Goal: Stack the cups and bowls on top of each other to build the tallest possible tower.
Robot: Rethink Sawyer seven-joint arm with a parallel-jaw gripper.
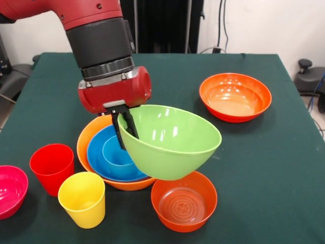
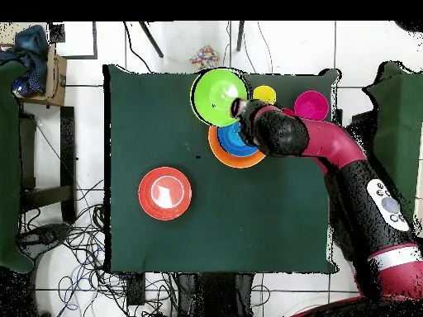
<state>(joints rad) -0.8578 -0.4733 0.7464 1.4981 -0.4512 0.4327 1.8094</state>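
My gripper [image 1: 125,128] is shut on the rim of the lime green bowl [image 1: 170,142], which hangs tilted above the table, its mouth facing up and to the front. Just behind it sits the tower: the pale orange bowl [image 1: 84,142] with the blue bowl [image 1: 96,152] nested in it and a small light blue piece [image 1: 116,155] inside that. In the overhead view the green bowl [image 2: 219,95] lies beside the pale orange bowl [image 2: 225,155], with the gripper [image 2: 240,107] at its rim. A red cup [image 1: 51,168] and a yellow cup [image 1: 82,198] stand upright left of the tower.
A small red-orange bowl [image 1: 184,201] sits under the green bowl's lower edge. A larger red-orange bowl [image 1: 234,96] rests at the back right. A magenta bowl [image 1: 10,190] lies at the left edge. The arm [image 2: 330,149] stretches across the table's right side in the overhead view.
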